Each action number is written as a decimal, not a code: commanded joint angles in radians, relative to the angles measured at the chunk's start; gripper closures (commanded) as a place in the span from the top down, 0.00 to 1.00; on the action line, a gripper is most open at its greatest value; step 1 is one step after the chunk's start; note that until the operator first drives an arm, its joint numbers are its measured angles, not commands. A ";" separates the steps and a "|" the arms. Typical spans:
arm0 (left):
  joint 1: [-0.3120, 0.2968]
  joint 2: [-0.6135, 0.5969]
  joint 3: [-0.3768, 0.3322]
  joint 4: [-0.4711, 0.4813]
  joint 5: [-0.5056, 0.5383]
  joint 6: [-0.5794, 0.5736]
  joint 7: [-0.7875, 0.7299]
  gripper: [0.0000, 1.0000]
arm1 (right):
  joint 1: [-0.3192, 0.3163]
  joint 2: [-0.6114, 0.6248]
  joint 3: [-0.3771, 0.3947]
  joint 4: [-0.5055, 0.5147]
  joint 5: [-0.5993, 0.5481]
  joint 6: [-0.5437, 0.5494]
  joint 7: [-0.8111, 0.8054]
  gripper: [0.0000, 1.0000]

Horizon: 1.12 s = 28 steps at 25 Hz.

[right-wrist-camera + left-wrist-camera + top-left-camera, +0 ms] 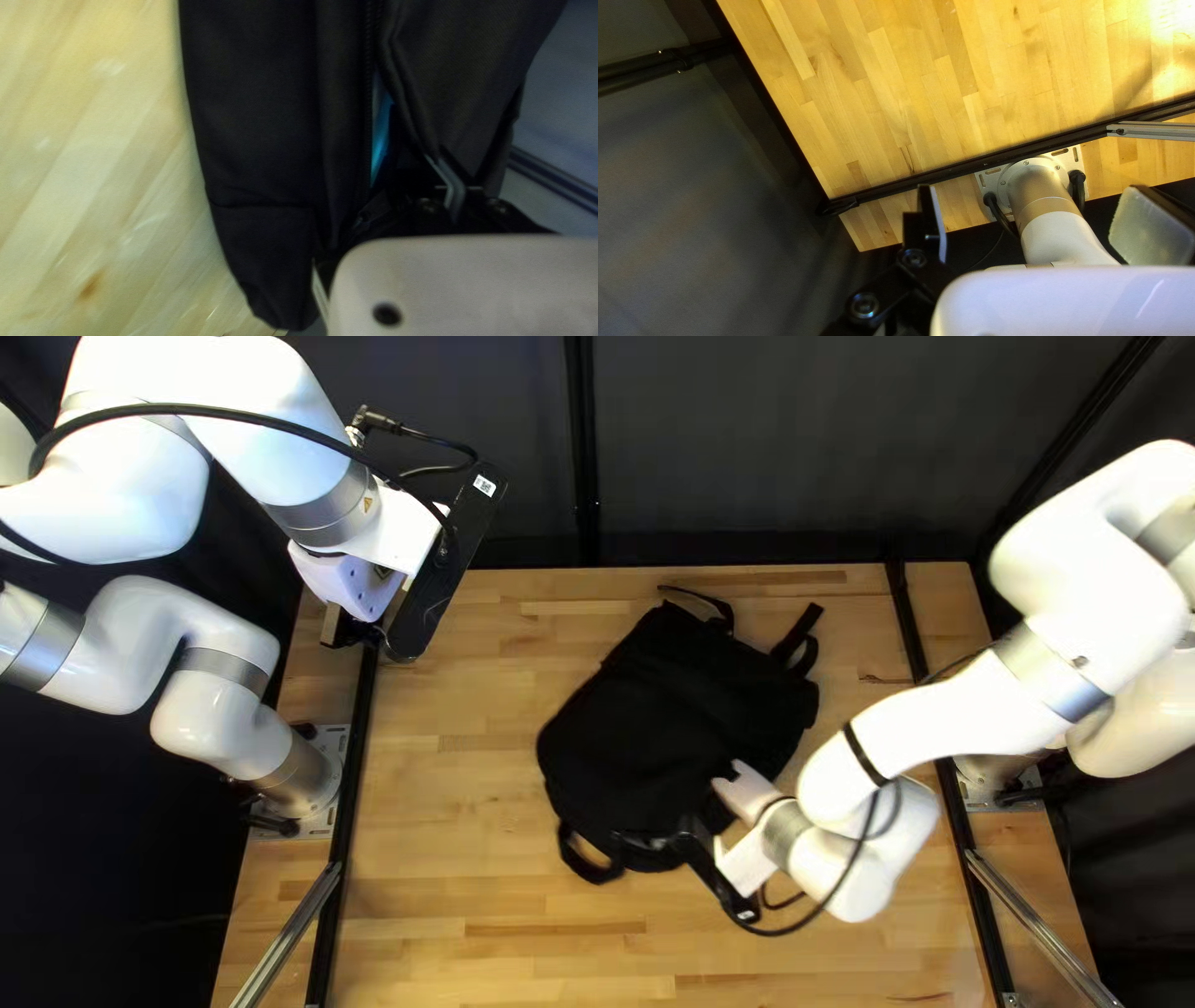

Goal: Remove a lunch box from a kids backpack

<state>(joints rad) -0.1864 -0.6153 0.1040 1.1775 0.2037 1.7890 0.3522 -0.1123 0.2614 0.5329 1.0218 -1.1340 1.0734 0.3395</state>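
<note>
Wooden tabletop holds the black backpack, already unzipped; my right gripper has its fingers pinching the opening's flap. Something blue inside, probably the lunch box, remains to come out. My left gripper waits, fingers spread.

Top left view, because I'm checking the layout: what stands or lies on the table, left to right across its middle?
Silver metal left arm base → black left rail → black cloth backpack → black right rail → silver metal right arm base
</note>
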 commanded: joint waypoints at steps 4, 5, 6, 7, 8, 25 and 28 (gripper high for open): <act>0.000 0.000 0.000 0.000 0.000 0.000 0.000 1.00 | -0.040 -0.006 -0.023 0.044 0.008 -0.025 -0.062 0.00; 0.000 0.000 0.000 0.000 0.000 0.000 0.000 1.00 | -0.046 -0.014 -0.023 0.041 0.013 -0.032 -0.065 0.00; 0.000 0.000 0.000 0.000 0.000 0.000 0.000 1.00 | -0.050 -0.019 -0.024 0.039 0.017 -0.038 -0.067 0.00; 0.000 0.000 0.000 0.000 0.000 0.000 0.000 1.00 | -0.052 -0.022 -0.024 0.037 0.019 -0.043 -0.069 0.00; 0.004 -0.023 -0.002 -0.037 -0.016 -0.025 -0.027 1.00 | -0.056 -0.025 -0.025 0.035 0.022 -0.049 -0.071 0.00; 0.009 -0.139 -0.300 -0.507 0.010 -0.404 -0.507 1.00 | -0.082 -0.036 -0.035 0.035 0.039 -0.088 -0.085 0.00; 0.022 -0.152 -0.303 -0.631 -0.012 -0.513 -0.599 1.00 | -0.083 -0.039 -0.035 0.035 0.040 -0.088 -0.087 0.00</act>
<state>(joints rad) -0.1769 -0.7570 -0.1878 0.6546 0.2143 1.3725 -0.1596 -0.1943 0.2242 0.4978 1.0567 -1.0950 0.9857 0.2540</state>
